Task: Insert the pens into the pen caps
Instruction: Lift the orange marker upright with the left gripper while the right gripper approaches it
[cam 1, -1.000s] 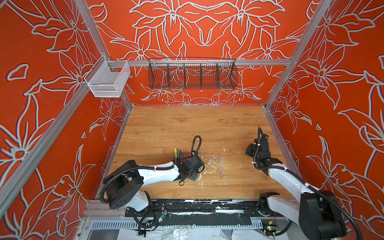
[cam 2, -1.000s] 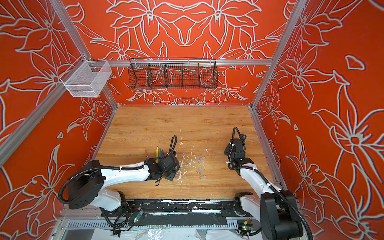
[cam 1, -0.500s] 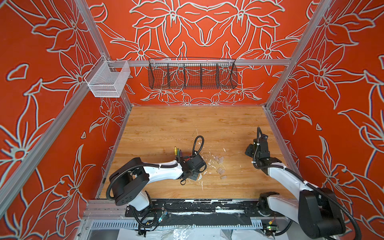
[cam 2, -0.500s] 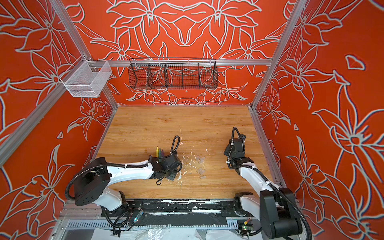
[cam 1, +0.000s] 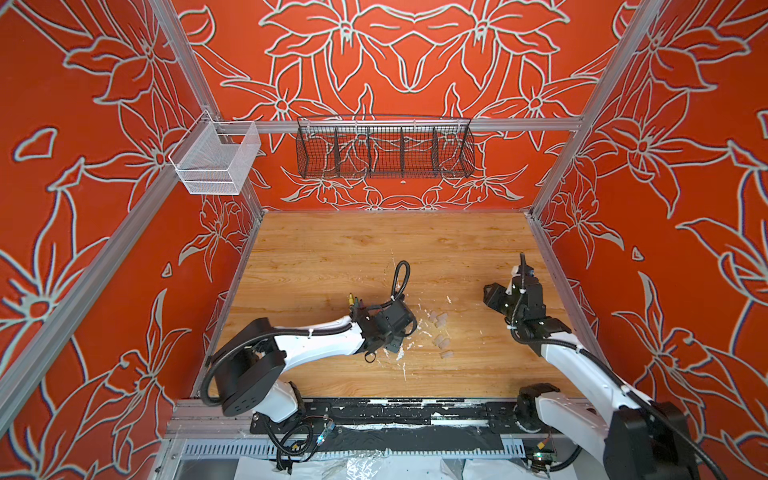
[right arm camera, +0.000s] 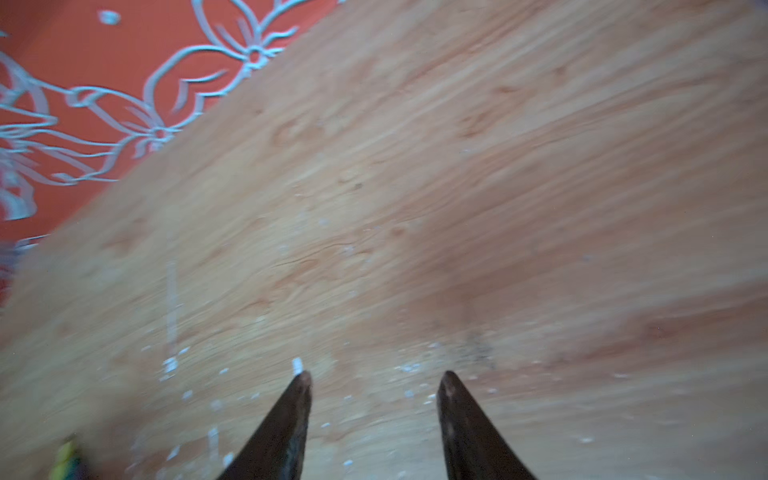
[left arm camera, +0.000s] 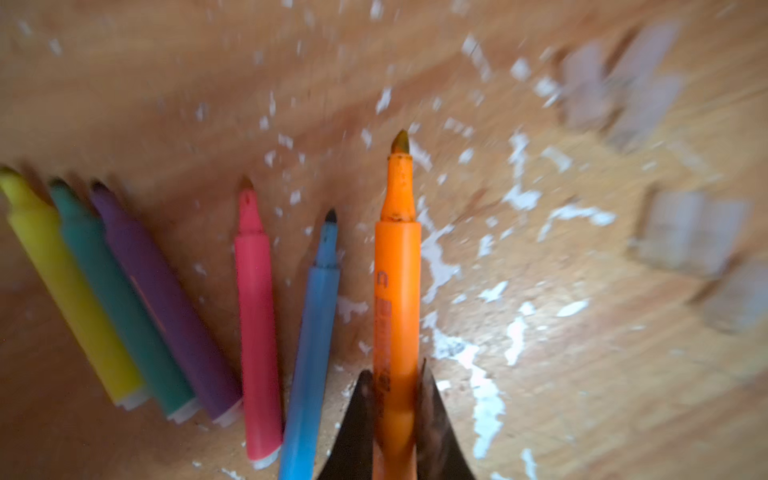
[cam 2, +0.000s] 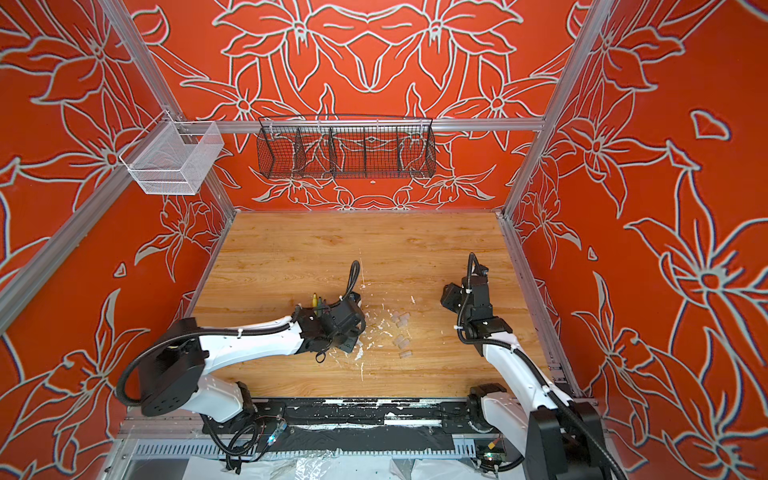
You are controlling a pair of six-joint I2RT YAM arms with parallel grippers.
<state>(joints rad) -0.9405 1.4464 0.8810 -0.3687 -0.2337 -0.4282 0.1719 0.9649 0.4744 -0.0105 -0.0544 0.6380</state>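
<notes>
Orange pen (left arm camera: pixel 397 266) is clamped in my left gripper (left arm camera: pixel 395 370). The jaws are closed on the rear of the barrel, and the bare felt tip points away from the wrist. I cannot tell whether it has cleared the table (cam 1: pixel 374 249).

Progress, by my reading: nothing capped yet.
- Other five pens (yellow (left arm camera: pixel 62 286), green (left arm camera: pixel 120 303), purple (left arm camera: pixel 166 299), pink (left arm camera: pixel 254 311), blue (left arm camera: pixel 313 345)) lie side by side on the wood next to the held one, all tips exposed.
- Caps (left arm camera: pixel 690 232) lie loose and blurred, ahead of the orange tip and off to one side. None has a pen in it.
- White flecks (left arm camera: pixel 482 399) litter the wood around them.

In both top views the caps (cam 1: pixel 438 319) sit between the arms, just beside the left gripper. They are well apart from the right gripper (right arm camera: pixel 376 374), whose jaws stand apart and empty over bare wood.

Left to do: all six insertions.
</notes>
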